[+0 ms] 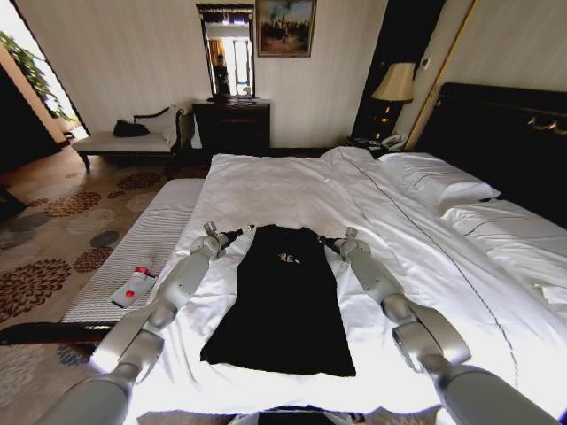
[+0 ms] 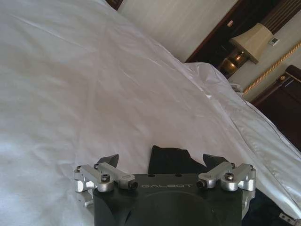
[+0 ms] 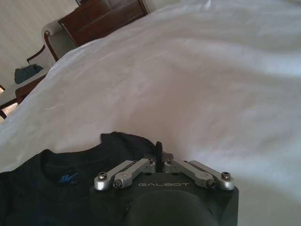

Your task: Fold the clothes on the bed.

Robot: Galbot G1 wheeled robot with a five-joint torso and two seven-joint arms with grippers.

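The clothes, a black T-shirt (image 1: 285, 305) with white chest lettering, lie flat on the bed (image 1: 292, 190) as a long narrow panel, collar end away from me. At the shirt's far left corner, my left gripper (image 1: 237, 235) is open. In the left wrist view a bunch of black fabric (image 2: 169, 161) sits between the spread fingers of the left gripper (image 2: 161, 162). My right gripper (image 1: 330, 241) is at the far right corner. In the right wrist view the right gripper (image 3: 159, 151) is shut at the shoulder edge of the shirt (image 3: 70, 183).
White pillows (image 1: 434, 181) and a dark headboard (image 1: 496, 133) are on the right. A grey striped bench (image 1: 151, 239) beside the bed's left edge carries a white bottle with a red cap (image 1: 133, 285). A dresser (image 1: 232, 124) and a lamp (image 1: 394, 84) stand by the far wall.
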